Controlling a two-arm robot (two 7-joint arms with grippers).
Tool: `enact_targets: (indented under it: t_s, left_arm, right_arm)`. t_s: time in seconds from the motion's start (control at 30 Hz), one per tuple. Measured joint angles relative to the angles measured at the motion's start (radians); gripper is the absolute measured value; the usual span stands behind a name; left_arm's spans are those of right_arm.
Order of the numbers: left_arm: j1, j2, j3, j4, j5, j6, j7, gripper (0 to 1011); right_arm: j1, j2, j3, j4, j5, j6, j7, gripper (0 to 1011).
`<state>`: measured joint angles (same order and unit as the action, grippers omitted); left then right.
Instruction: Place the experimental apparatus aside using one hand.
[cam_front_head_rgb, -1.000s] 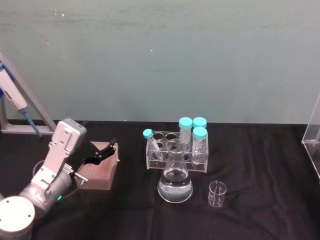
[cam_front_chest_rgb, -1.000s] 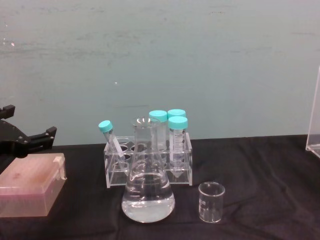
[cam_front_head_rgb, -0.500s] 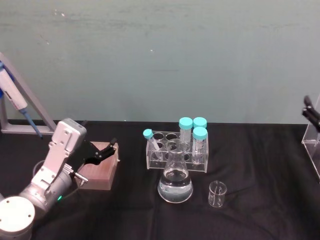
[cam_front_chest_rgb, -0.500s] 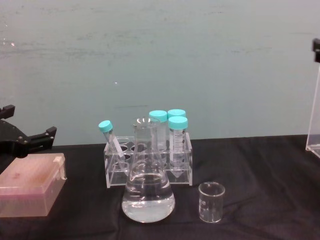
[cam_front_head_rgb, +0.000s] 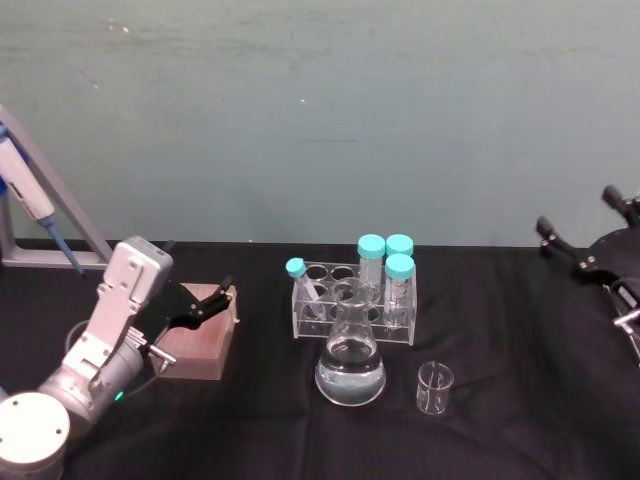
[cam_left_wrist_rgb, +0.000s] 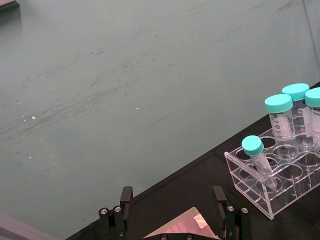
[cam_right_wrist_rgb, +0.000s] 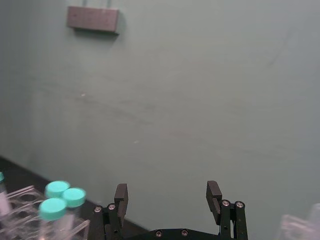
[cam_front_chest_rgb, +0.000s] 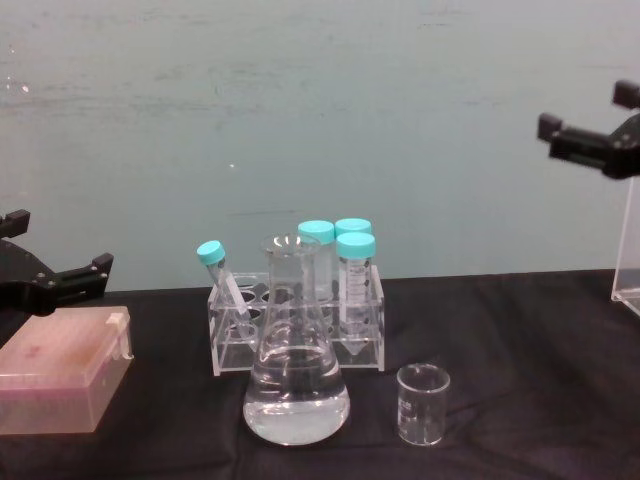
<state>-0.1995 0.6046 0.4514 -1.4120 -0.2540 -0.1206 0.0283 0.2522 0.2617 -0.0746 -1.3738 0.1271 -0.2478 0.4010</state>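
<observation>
A large conical flask (cam_front_head_rgb: 351, 360) (cam_front_chest_rgb: 296, 372) with clear liquid stands at the table's middle front. A small glass beaker (cam_front_head_rgb: 434, 388) (cam_front_chest_rgb: 421, 403) sits just to its right. Behind them is a clear rack (cam_front_head_rgb: 318, 318) (cam_front_chest_rgb: 232, 345) (cam_left_wrist_rgb: 280, 192) holding teal-capped tubes. A pipette stand (cam_front_head_rgb: 40, 215) leans at the far left. My right gripper (cam_front_head_rgb: 577, 212) (cam_front_chest_rgb: 586, 110) (cam_right_wrist_rgb: 167, 194) hangs open, high at the right and well apart from the glassware. My left gripper (cam_front_head_rgb: 215, 295) (cam_front_chest_rgb: 55, 240) (cam_left_wrist_rgb: 172, 200) is open over a pink box (cam_front_head_rgb: 200, 340) (cam_front_chest_rgb: 60, 375).
A clear acrylic wall (cam_front_chest_rgb: 630, 250) stands at the right edge of the black tabletop (cam_front_head_rgb: 500, 300). A teal wall runs along the back. Bare cloth lies to the right of the beaker and in front of the pink box.
My right gripper has come in from the right edge and moved leftward, above the table. The left arm and all the glassware have stayed put.
</observation>
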Motion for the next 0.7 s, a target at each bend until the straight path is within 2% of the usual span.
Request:
enact_targets:
  t_s: [0.27,0.7]
  left_arm:
    - [0.000,0.000,0.000,0.000,0.000,0.000,0.000,1000]
    - [0.000,0.000,0.000,0.000,0.000,0.000,0.000,1000]
  right_arm:
    - [0.026,0.023,-0.053,0.056,0.050,0.038,0.073,1003]
    - [0.063,0.064,-0.133,0.138,0.093,0.072,0.170,1003]
